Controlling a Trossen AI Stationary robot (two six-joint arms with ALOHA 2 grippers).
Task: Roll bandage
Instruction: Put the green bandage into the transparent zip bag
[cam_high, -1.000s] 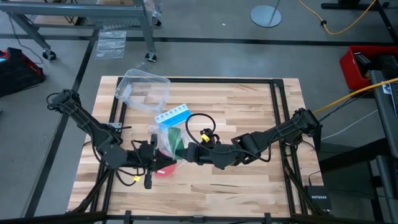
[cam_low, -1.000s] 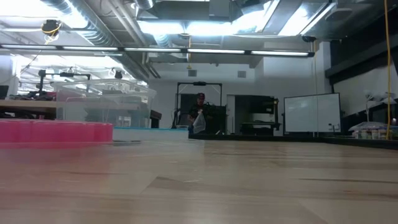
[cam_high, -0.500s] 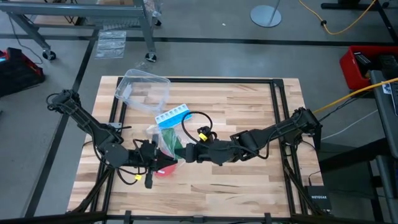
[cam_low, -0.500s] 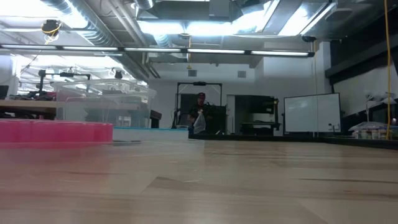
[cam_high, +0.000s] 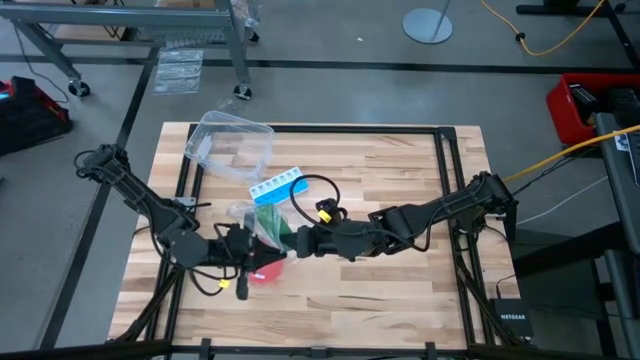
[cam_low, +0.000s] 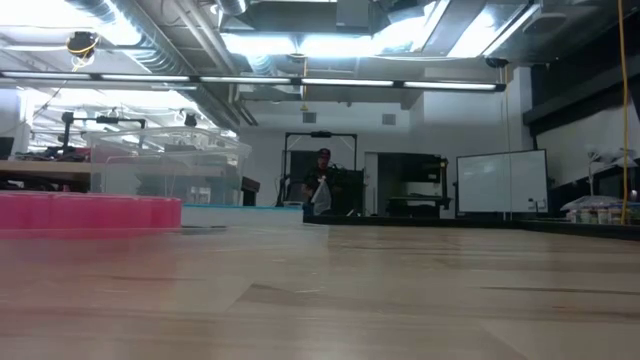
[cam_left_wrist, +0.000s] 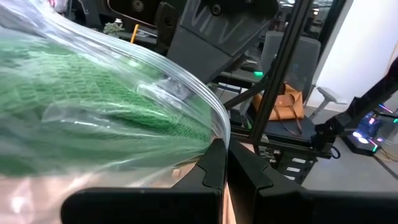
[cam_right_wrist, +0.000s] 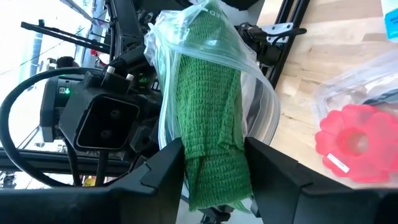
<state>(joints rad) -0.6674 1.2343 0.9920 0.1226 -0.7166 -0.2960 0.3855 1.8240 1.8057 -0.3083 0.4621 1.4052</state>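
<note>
The dark green bandage (cam_right_wrist: 208, 124) sits partly inside a clear plastic bag (cam_right_wrist: 252, 93), above the table's middle in the high view (cam_high: 272, 222). My left gripper (cam_left_wrist: 224, 152), coming from the table's left (cam_high: 250, 252), is shut on the bag. My right gripper (cam_right_wrist: 214, 167), reaching from the right (cam_high: 294, 240), is shut on the bandage end that sticks out of the bag. Neither gripper appears in the low view. My left gripper pinches the clear bag's edge (cam_left_wrist: 214, 134) between its two shut fingertips, coming roughly level from the table's left. The bag bulges away from the fingers with the bandage inside. My right gripper pinches the bandage's free end (cam_right_wrist: 211, 165) between its two fingers (cam_right_wrist: 168, 168), coming nearly level from the table's right. The fingers stand on the strip's two sides. The rest of the bandage runs away from them into the bag's mouth, off the tabletop.
A red flower-shaped case lies just near of the grippers. A blue-and-white pill box (cam_high: 278, 186) lies beyond them, and a clear tub (cam_high: 232, 145) stands at the far left. A black cable loop (cam_high: 318, 200) arches over the right arm.
My right gripper has rolled about its own pointing line while keeping hold of the bandage, and its forearm has swung slightly. The bag and bandage have twisted a little between the two grippers. My left gripper has kept still.
</note>
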